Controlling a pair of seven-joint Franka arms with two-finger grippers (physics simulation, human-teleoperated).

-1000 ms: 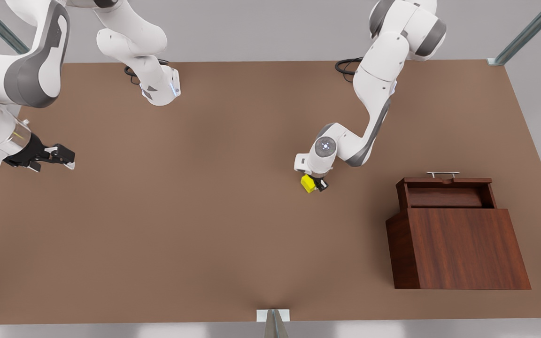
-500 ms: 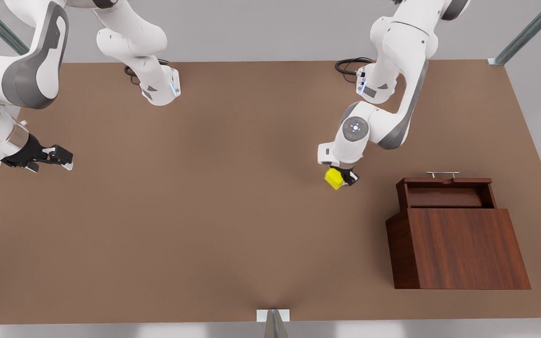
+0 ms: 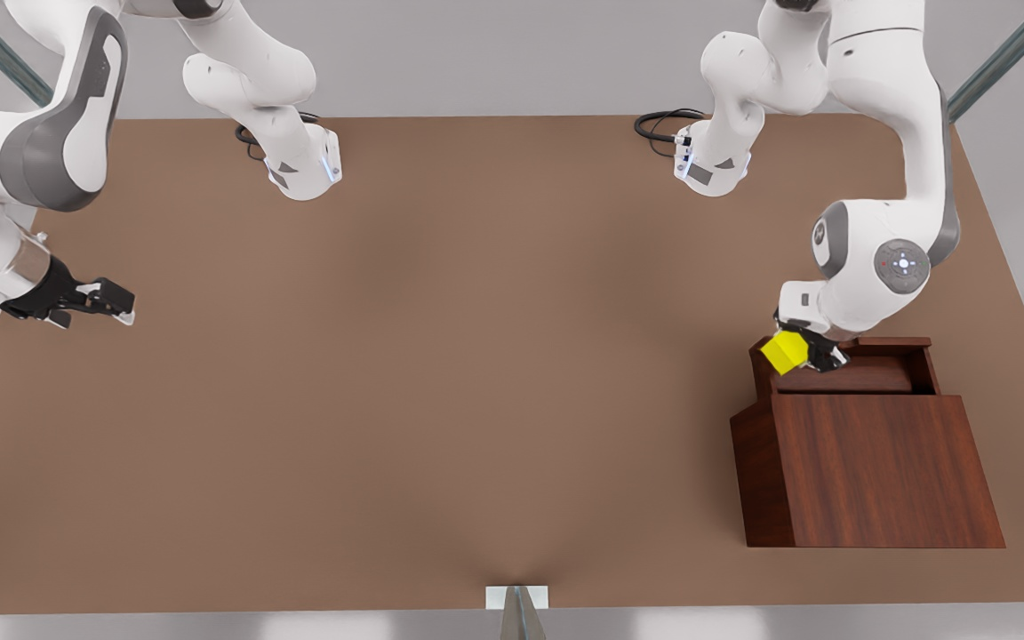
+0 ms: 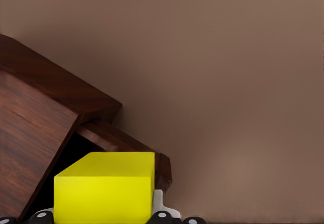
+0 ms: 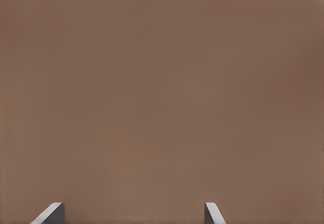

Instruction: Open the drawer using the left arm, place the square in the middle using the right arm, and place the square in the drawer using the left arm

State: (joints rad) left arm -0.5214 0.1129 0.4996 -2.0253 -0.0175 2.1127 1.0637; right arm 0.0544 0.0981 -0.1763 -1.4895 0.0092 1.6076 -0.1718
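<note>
In the front view, the left gripper (image 3: 812, 355) was clamped on the square (image 3: 785, 351) over the open drawer (image 3: 841, 374) at the cabinet's (image 3: 876, 467) 12 o'clock edge. The right gripper (image 3: 112, 297) waited at the table's (image 3: 441, 373) 9 o'clock side, fingers apart.

In the left wrist view, the square (image 4: 105, 192) hung above the drawer (image 4: 121, 145).

In the right wrist view, the fingertips (image 5: 50, 214) stood apart over the table (image 5: 162, 97).

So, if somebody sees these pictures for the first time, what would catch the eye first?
Probably the small bright yellow cube, gripped by the left gripper just above the open dark reddish-brown wooden drawer at the front view's right. Next comes the boxy wooden cabinet under it on the plain brown table. The right gripper waits open at the front view's left edge.
</note>
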